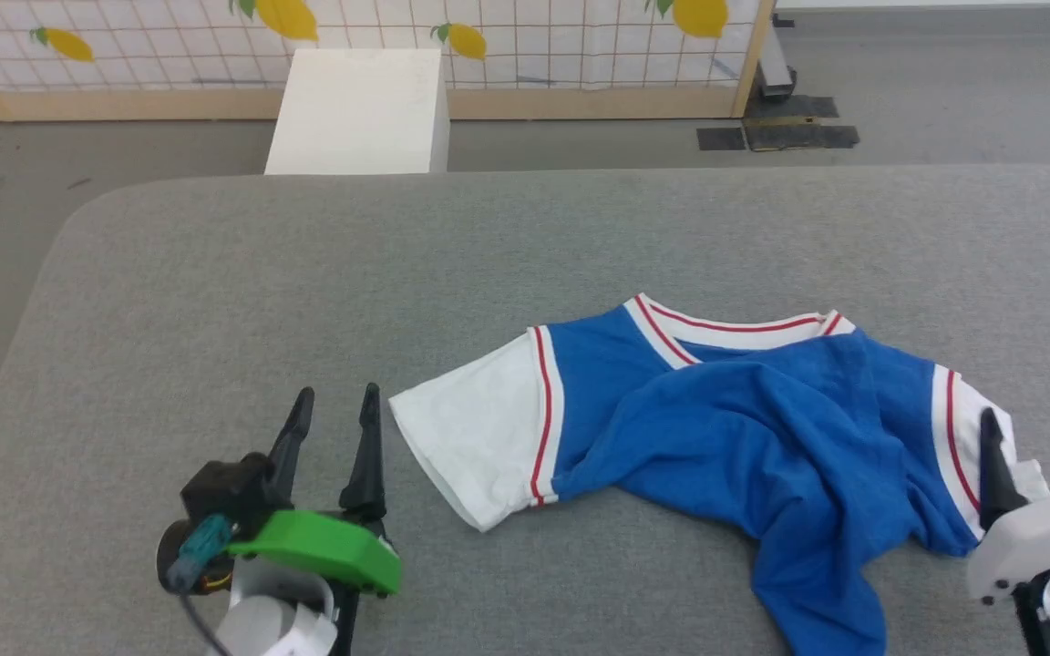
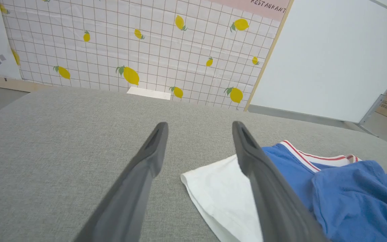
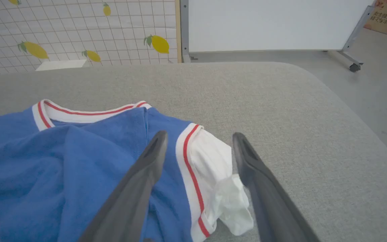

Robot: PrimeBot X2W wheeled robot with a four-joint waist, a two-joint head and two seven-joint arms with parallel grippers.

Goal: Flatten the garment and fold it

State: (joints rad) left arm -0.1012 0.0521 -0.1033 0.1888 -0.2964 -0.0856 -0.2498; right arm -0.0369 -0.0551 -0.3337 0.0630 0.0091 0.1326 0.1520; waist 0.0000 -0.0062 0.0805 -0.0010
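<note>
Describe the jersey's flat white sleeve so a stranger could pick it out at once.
Start at the grey padded table; a rumpled blue jersey lies on its near right part. The sleeve is the white panel at the jersey's left end, spread flat beside the open left pincer. Its twin by the right pincer is bunched up, not flat.

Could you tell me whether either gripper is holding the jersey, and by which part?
Nothing is held. The left gripper stands open beside the jersey's white sleeve; the right gripper is open at the other sleeve, not closed on it.
</note>
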